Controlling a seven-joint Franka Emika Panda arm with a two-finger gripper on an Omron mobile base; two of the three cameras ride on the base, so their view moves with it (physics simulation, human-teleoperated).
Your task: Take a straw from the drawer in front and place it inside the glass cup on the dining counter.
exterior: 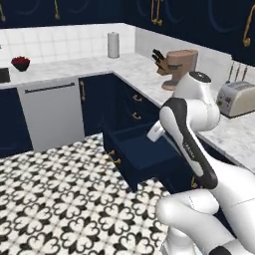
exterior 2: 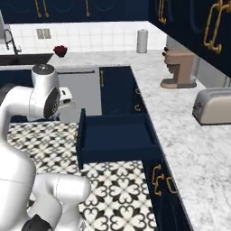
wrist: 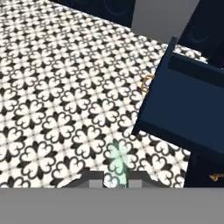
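The drawer (exterior: 143, 150) stood pulled open over the patterned floor (wrist: 57, 87), its dark inside bare as far as we could see. Our end effector (wrist: 114, 183) hung above the tiles just off the drawer's front edge. Its jaws were pinched together on a faint pale streak that we took for the straw (wrist: 117, 158), so we judged the carry was best done slowly: grip kept firm, wrist held level, and no brushing the drawer's front corner.
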